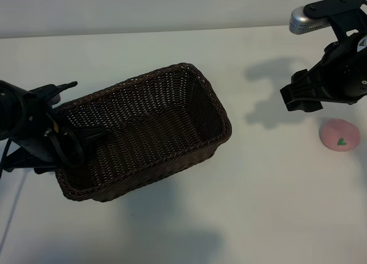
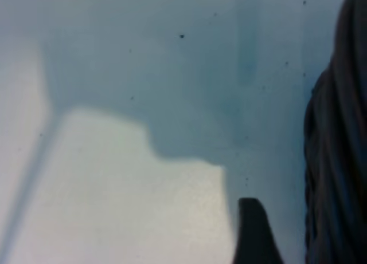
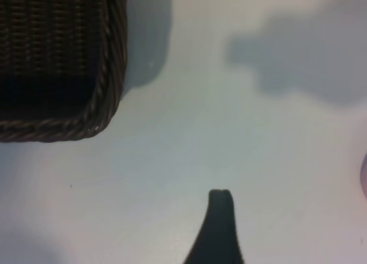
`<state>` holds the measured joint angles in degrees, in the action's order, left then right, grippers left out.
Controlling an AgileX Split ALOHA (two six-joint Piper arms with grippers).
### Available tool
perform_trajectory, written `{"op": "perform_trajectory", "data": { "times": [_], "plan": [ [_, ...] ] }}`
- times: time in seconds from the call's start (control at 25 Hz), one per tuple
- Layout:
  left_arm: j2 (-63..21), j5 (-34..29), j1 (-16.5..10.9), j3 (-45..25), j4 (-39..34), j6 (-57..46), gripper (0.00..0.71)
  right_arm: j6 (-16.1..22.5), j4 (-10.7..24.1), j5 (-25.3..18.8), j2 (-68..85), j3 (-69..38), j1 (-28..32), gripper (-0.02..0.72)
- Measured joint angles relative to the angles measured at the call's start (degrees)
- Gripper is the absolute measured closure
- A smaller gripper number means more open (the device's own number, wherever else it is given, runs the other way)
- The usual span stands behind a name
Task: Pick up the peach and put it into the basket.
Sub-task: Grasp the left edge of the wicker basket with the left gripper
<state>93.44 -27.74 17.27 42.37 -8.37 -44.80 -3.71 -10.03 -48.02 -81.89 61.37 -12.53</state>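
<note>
Two grippers share this tabletop (image 1: 189, 229), and neither shows itself whole. The left gripper (image 1: 71, 146) sits at the basket's (image 1: 143, 132) short end nearest the tabletop's left edge, its dark fingers merging with the dark weave there, so the exterior view does not settle whether they touch or clasp the braided rim; its own wrist view gives only one black fingertip (image 2: 255, 232) over bare tabletop, with a blurred strip of wicker (image 2: 338, 161) just beside it. How wide that pincer stands I cannot tell. The right gripper (image 1: 301, 98) hangs near the tabletop's right edge, its arm partly cut off by the frame; it points steeply down with its jaws closed together and nothing between them — one black fingertip (image 3: 221, 218) shows in its wrist view above bare surface, clear of the basket's rounded corner (image 3: 86, 121). The peach (image 1: 339, 135) lies on the tabletop close to the right edge, just beside and below the right gripper in the exterior view but apart from it, pale pink with its small green leaf mark facing up; in the right wrist view only a faint pink sliver (image 3: 364, 172) at the frame's border hints at it. The basket stands slantwise across the tabletop's left-centre, holding no fruit, well apart from the peach.
</note>
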Motion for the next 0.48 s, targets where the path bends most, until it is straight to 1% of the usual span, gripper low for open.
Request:
{"op": "perform_trajectory", "data": {
  "times": [0.12,0.16,0.48],
  "plan": [
    [0.0,0.18,0.0,-0.06,-0.09,-0.1,0.435,0.0,0.0,0.0,0.0,0.0,0.0,0.109],
    [0.0,0.6,0.0,-0.06,-0.09,-0.16,0.453,0.0,0.0,0.0,0.0,0.0,0.0,0.109],
    [-0.12,1.25,0.0,-0.06,0.08,0.38,0.452,0.0,0.0,0.0,0.0,0.0,0.0,0.109]
  ]
}}
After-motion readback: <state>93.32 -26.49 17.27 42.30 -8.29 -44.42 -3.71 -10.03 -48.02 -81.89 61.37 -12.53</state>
